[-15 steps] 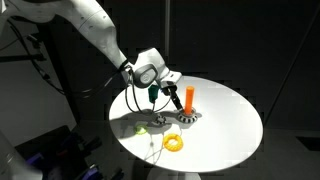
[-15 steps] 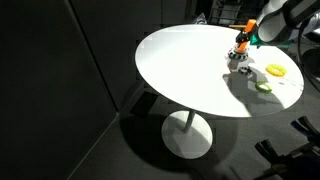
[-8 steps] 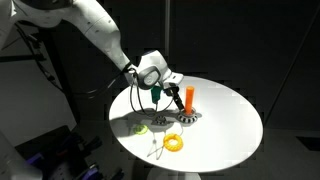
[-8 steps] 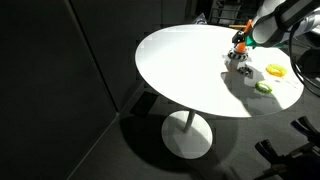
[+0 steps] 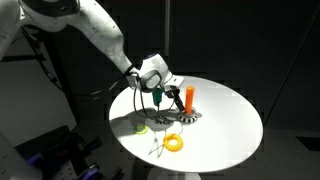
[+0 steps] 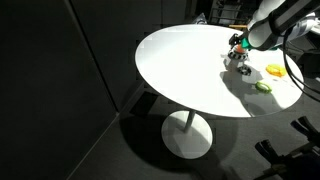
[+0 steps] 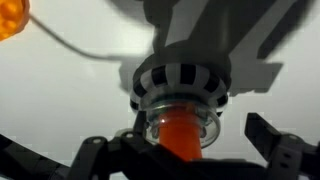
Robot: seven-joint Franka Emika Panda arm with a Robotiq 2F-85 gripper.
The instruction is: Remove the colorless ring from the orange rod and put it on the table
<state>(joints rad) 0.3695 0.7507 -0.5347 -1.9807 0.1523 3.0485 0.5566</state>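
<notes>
The orange rod [image 5: 190, 99] stands upright on its pale dark-flecked foot [image 5: 188, 118] on the white table [image 5: 225, 120]. In the wrist view the rod [image 7: 180, 140] fills the lower middle. The colorless ring [image 7: 180, 112] sits around it just in front of the flecked foot [image 7: 180, 78]. My gripper [image 7: 180, 145] is open, with one dark finger on each side of the rod and ring, not touching them. In both exterior views the gripper [image 5: 170, 96] [image 6: 240, 45] is right beside the rod, and in one it hides most of the rod.
A yellow ring [image 5: 174, 143] [image 6: 275, 70] lies on the table toward its edge, and shows at the top left of the wrist view [image 7: 12, 18]. A small green piece [image 5: 143, 128] [image 6: 264, 87] lies nearby. A thin cable hangs from the wrist. The table edge [image 6: 160, 85] drops into dark surroundings.
My gripper has moved a little lower and closer to the orange rod. The rod, the rings and the green piece have not moved.
</notes>
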